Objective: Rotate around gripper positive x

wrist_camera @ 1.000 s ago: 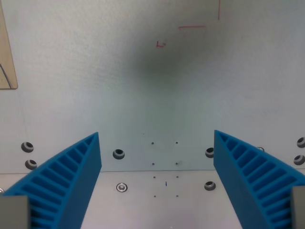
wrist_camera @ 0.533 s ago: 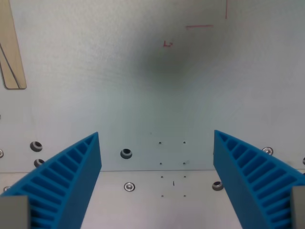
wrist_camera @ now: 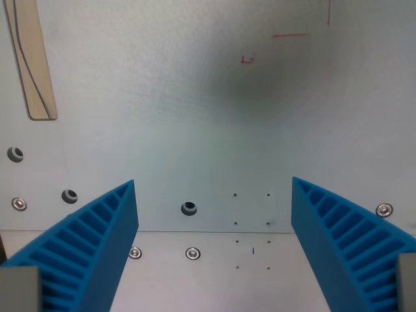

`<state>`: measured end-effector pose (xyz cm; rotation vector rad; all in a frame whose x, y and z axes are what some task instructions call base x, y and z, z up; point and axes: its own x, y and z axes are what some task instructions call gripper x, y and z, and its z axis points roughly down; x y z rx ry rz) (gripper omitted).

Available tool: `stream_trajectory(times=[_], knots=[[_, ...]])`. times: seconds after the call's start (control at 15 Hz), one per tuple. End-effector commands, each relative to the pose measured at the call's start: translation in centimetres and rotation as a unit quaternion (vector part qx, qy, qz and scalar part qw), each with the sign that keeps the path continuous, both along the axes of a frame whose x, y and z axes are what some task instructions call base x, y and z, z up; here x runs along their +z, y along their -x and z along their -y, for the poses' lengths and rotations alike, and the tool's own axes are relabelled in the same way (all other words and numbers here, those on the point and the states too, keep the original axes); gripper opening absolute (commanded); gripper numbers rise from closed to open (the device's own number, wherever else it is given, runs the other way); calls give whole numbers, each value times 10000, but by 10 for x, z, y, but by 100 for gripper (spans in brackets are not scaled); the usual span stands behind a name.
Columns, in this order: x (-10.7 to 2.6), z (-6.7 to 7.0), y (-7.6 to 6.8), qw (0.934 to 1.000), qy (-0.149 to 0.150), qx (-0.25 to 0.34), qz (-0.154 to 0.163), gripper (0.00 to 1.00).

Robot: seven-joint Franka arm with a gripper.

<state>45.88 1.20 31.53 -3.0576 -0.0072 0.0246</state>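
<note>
The hand (wrist_camera: 214,250) is hanging over the pale desk (wrist_camera: 195,130) with its blue ribbed fingers (wrist_camera: 91,250) standing wide apart and gripping nothing. Between them, a bolt hole (wrist_camera: 188,208) and two screws (wrist_camera: 192,253) are showing near a seam. A wooden strip (wrist_camera: 32,58) is lying at the wrist view's upper left; red marks (wrist_camera: 289,36) are showing at the upper right.
</note>
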Motion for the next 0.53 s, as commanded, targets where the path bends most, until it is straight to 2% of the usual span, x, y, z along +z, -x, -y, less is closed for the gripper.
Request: stream_trajectory(times=[0.07, 0.53], knots=[[3, 5, 0, 9958, -916, 67, 15, 100], [3, 5, 0, 9912, -1322, 61, 10, 100]])
